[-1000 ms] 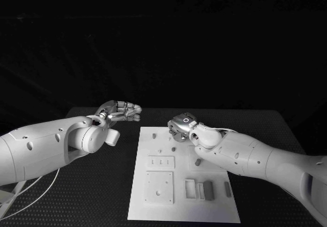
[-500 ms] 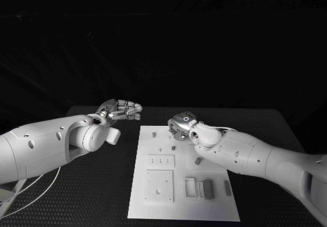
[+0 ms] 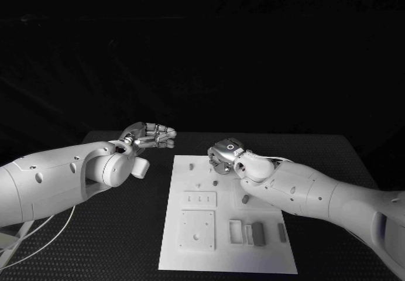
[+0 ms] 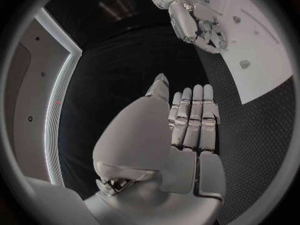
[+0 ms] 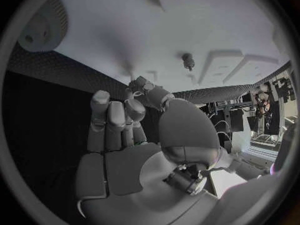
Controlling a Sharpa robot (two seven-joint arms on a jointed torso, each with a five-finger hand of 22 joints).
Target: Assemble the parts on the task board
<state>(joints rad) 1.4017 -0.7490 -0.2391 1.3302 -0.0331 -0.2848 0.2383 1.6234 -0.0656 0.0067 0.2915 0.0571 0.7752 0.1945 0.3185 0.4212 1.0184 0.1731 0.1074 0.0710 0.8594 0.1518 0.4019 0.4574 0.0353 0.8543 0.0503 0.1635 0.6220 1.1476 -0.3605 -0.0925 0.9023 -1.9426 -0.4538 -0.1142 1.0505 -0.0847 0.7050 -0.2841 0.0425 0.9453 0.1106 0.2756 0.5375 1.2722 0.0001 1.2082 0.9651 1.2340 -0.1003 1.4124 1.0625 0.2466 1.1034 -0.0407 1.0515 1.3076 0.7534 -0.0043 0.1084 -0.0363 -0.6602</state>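
From the head view, we see the task board (image 3: 227,216) mid-counter, grey parts (image 3: 257,233) resting in its near recesses. Our right hand (image 3: 223,156) is down at the board's far end, fingers curled; whether they hold anything we cannot tell.

From the left wrist view, our left hand (image 4: 187,130) hangs beside the board, fingers straight, together, empty.

From the right wrist view, a small peg (image 5: 187,61) stands on the board beyond the right hand's fingers (image 5: 115,117); a careless move could knock it.

The right arm (image 3: 321,196) hides part of the task board (image 3: 190,234).
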